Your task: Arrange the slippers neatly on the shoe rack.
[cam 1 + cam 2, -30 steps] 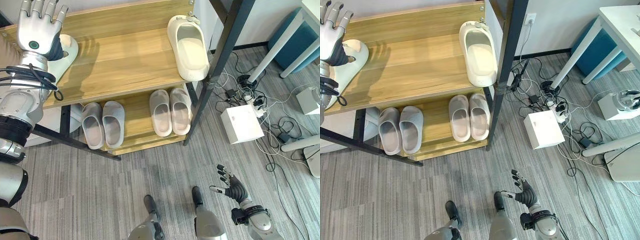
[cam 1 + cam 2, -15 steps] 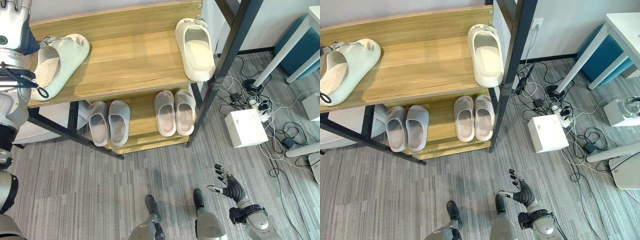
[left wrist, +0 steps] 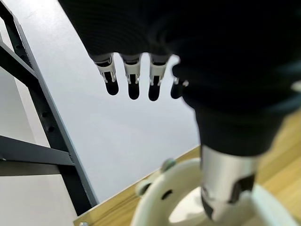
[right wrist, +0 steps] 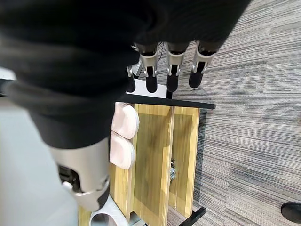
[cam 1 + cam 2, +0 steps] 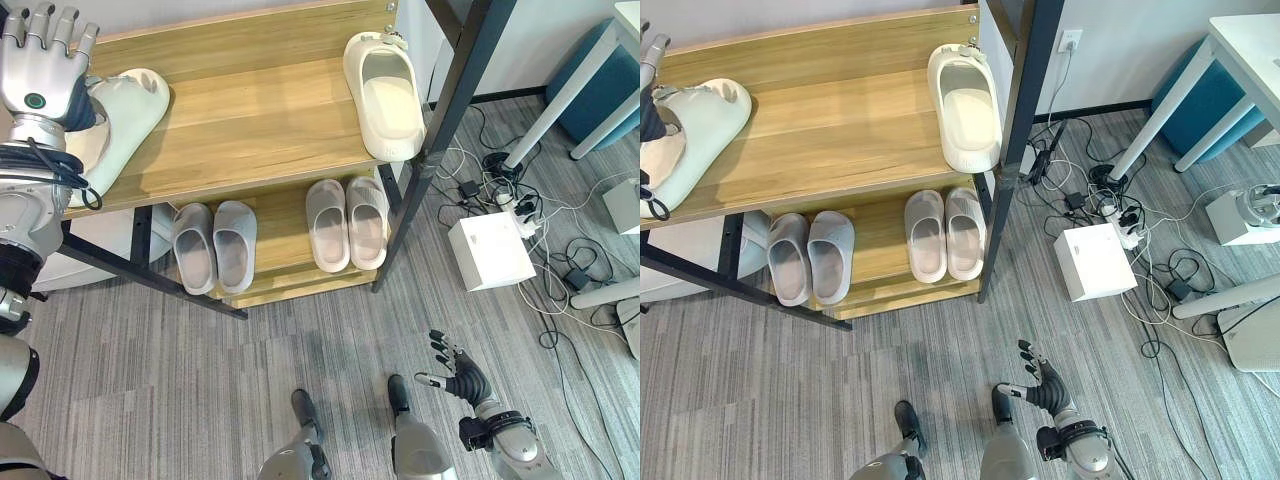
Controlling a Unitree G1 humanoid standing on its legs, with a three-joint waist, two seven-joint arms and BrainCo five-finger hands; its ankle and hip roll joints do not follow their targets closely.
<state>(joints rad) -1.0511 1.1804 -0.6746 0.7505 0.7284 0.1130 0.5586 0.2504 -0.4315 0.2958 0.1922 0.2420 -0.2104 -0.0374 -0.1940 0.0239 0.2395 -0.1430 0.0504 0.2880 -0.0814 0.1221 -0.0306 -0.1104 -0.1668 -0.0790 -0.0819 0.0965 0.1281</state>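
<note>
Since half a second ago, your left robot hand (image 5: pixel 42 75) has come back sideways over the far left end of the top shelf (image 5: pixel 250 120), where it was partly out of the frame before. It hangs above the cream slipper on the left (image 5: pixel 125 115), fingers straight and spread, holding nothing. Whether it touches the slipper, you cannot tell. That slipper lies at a slant, its toe pointing toward the back of the shelf and its heel near the front left edge. The wrist view shows the straight fingers (image 3: pixel 133 84) against a pale wall, with the slipper's curved rim below them.

A second cream slipper (image 5: pixel 383 92) lies well apart, at the right end of the same shelf, straight, beside the dark upright post of the shoe rack (image 5: pixel 455 110).

On the lower shelf (image 5: pixel 280 250), a grey pair (image 5: pixel 214 245) sits side by side on the left, and a pinkish-beige pair (image 5: pixel 346 222) sits side by side on the right.

Your right robot hand (image 5: pixel 455 375) hangs low over the grey carpet floor (image 5: pixel 180 360), far from the rack, fingers loosely spread and empty.

To the right of the rack, a white box (image 5: pixel 487 250) and a tangle of cords (image 5: pixel 520 210) lie on the floor.
</note>
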